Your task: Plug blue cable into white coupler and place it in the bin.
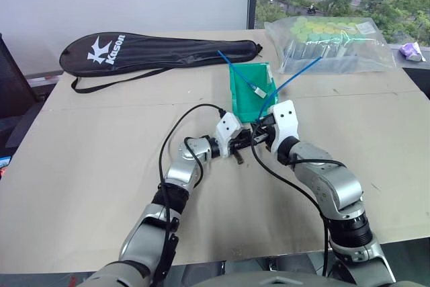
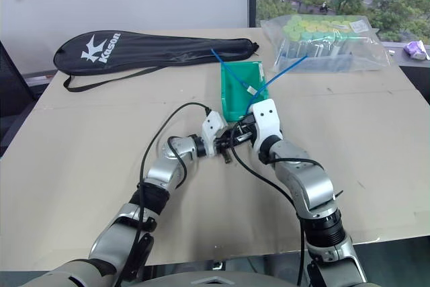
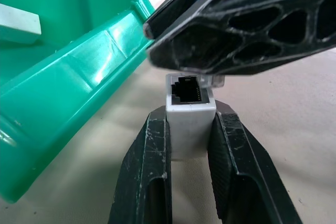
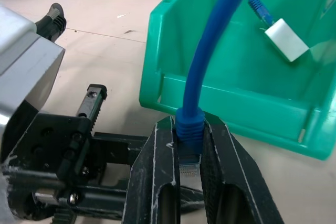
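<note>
My left gripper [image 3: 190,113] is shut on the white coupler [image 3: 190,114], whose dark socket faces outward and is empty. My right gripper [image 4: 188,129] is shut on the blue cable [image 4: 210,51] just behind its clear plug [image 4: 189,169]. The cable arcs up and away toward the far right [image 1: 295,75]. Both grippers meet tip to tip [image 1: 250,138] in front of the green bin [image 1: 236,102]. The right gripper's fingers [image 3: 247,24] hang just beyond the coupler. Inside the bin lies another blue cable ending in a white block [image 1: 258,91].
A black racket cover [image 1: 154,52] lies at the back left of the cardboard-topped table [image 1: 101,139]. A clear bag of green-capped tubes [image 1: 329,45] sits at the back right, close behind the bin. A small purple-and-white item [image 1: 411,50] lies at the far right edge.
</note>
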Controlling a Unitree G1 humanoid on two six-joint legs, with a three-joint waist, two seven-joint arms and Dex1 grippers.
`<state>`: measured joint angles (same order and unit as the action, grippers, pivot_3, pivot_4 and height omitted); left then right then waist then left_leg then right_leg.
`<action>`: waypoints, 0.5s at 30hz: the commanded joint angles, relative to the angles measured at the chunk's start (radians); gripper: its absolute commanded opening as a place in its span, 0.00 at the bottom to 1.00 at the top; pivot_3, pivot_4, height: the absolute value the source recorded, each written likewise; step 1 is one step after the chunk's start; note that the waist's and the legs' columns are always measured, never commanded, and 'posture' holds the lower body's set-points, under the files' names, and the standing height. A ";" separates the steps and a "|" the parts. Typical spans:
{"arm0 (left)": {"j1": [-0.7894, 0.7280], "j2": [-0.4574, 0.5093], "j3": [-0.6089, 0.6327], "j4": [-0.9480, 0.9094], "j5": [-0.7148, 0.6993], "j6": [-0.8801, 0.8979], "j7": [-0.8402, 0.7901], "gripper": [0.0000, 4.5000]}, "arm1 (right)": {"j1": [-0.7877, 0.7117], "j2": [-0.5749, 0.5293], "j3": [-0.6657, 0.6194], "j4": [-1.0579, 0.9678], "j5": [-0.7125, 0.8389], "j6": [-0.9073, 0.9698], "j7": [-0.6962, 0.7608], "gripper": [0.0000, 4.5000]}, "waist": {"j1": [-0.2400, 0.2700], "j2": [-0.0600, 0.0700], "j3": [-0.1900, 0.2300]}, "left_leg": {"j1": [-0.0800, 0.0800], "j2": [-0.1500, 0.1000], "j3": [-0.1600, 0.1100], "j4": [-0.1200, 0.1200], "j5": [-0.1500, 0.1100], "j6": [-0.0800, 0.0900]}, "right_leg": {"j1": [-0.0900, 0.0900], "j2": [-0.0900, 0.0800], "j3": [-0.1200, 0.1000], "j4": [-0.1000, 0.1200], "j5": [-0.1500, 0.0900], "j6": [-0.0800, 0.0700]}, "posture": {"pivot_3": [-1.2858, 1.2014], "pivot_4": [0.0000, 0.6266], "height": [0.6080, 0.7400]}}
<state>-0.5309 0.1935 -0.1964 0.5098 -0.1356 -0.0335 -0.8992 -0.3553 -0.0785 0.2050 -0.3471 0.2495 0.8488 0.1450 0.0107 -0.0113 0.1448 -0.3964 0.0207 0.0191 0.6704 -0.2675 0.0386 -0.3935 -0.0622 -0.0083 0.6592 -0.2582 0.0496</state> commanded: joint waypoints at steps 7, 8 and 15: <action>0.062 -0.019 -0.020 0.000 0.003 0.077 -0.006 0.08 | -0.003 0.007 0.004 0.062 -0.049 0.084 -0.038 0.00 | -0.001 0.001 -0.003 | 0.000 0.000 0.000 0.000 0.000 0.000 | 0.000 0.000 0.000 0.000 0.000 0.000 | 0.52 0.24 1.00; 0.065 -0.019 -0.020 -0.005 0.001 0.083 -0.005 0.08 | -0.002 0.004 0.003 0.066 -0.054 0.094 -0.041 0.00 | -0.001 0.002 -0.005 | 0.000 0.000 0.000 0.000 0.000 0.000 | 0.000 0.000 0.000 0.000 0.000 0.000 | 0.52 0.24 1.00; 0.099 -0.035 -0.006 -0.108 -0.029 0.181 0.018 0.08 | 0.030 -0.028 0.058 0.100 -0.075 0.140 -0.020 0.00 | -0.008 0.005 -0.016 | 0.002 0.000 0.000 -0.001 0.000 0.000 | 0.001 0.000 0.000 -0.002 0.000 0.000 | 0.52 0.24 1.00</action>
<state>-0.4738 0.1761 -0.1844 0.3940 -0.1422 0.1060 -0.8742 -0.3694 -0.0836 0.2474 -0.3276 0.1992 0.9287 0.1277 0.0027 -0.0063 0.1284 -0.3945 0.0212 0.0191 0.6688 -0.2676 0.0387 -0.3920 -0.0622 -0.0083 0.6576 -0.2584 0.0496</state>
